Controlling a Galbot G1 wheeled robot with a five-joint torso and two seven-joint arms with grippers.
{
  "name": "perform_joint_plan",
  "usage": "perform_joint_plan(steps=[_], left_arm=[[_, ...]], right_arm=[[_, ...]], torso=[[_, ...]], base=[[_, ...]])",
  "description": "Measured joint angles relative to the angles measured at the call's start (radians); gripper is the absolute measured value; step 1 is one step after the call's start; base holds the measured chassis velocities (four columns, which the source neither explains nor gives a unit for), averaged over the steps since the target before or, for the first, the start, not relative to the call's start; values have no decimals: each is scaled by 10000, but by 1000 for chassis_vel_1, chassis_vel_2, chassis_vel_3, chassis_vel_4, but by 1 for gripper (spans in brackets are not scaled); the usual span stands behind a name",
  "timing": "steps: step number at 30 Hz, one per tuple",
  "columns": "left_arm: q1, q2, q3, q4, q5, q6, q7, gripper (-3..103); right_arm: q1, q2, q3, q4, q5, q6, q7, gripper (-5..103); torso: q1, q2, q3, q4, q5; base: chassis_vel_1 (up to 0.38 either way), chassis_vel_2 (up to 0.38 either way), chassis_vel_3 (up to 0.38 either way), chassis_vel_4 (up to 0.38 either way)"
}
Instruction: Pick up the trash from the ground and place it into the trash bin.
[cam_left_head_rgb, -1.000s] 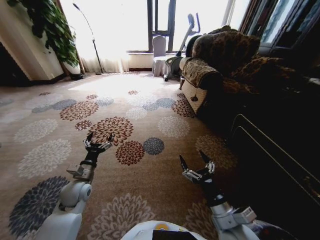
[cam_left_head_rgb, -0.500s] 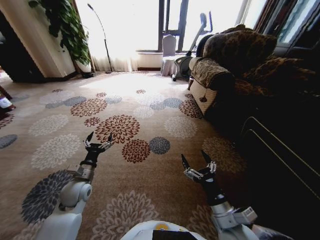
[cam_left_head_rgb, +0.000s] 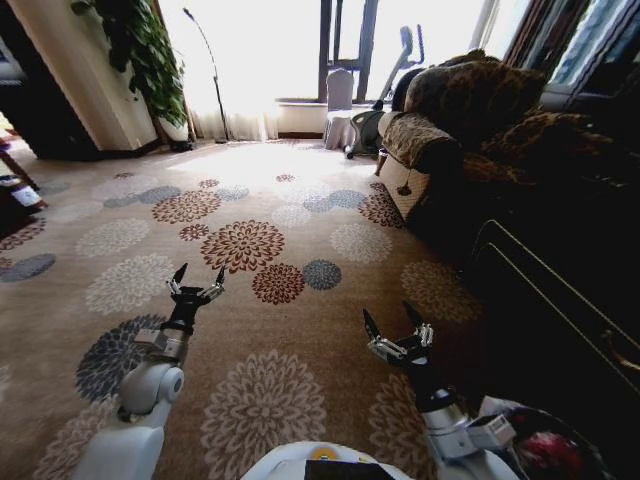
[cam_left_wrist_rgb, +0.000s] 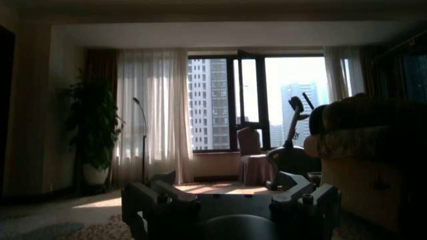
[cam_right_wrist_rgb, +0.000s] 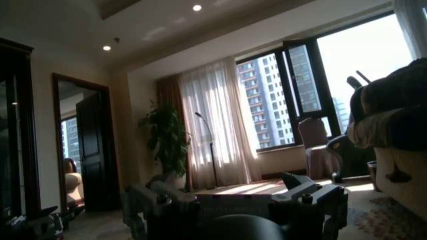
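Floral carpet (cam_left_head_rgb: 250, 240) ahead bare of trash. Left gripper (cam_left_head_rgb: 197, 283) and right gripper (cam_left_head_rgb: 396, 328) both spread wide, empty, held low. Trash bin (cam_left_head_rgb: 560, 455) by right arm. Best keep scanning the floor slowly.

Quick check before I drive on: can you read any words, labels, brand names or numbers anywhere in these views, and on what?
None can be read.
Trash bin, beside the right arm: red stuff inside, no lettering legible.
Robot's chest: a small yellow mark, too small to read.
Buildings outside the window: no signs legible.
Left pincer and right pincer, both open and empty over the carpet: no markings.
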Motion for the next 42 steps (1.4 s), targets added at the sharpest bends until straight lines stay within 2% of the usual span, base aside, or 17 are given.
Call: perform_joint_plan(steps=[23, 35, 42], left_arm=[[3, -1, 0, 0, 0, 0, 0, 100], [-4, 0, 0, 0, 0, 0, 0, 100], [0, 0, 0, 0, 0, 0, 0, 100]], right_arm=[[55, -37, -18, -236, 52, 182, -12, 100], [40, -151, 4, -672, -34, 376, 54, 100], [90, -189, 12, -841, -27, 377, 205, 100]], torso=[[-2, 10, 2, 2, -4], [-3, -34, -17, -3, -3], [-34, -232, -193, 0, -3]], base=[[333, -339, -332, 331], [22, -23, -25, 15], [18, 2, 1, 7]])
